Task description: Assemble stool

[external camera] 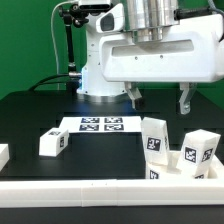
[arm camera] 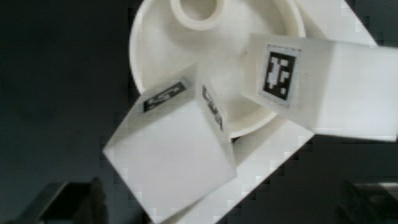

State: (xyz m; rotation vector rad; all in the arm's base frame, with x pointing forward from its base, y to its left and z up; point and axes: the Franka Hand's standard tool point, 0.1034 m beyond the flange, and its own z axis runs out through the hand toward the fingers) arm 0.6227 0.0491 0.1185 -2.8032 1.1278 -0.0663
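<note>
The gripper (external camera: 158, 98) hung spread and empty, its dark fingers (external camera: 183, 100) wide apart, directly above the stool's parts. Just beneath it, one blocky white tagged leg (arm camera: 169, 150) stood slantwise up from the smooth round plastic seat (arm camera: 178, 55), with a second leg (arm camera: 329, 85) beside it. A third leg (external camera: 53, 142) lay well apart, toward the exterior view's left, past the marker board (external camera: 100, 124).
</note>
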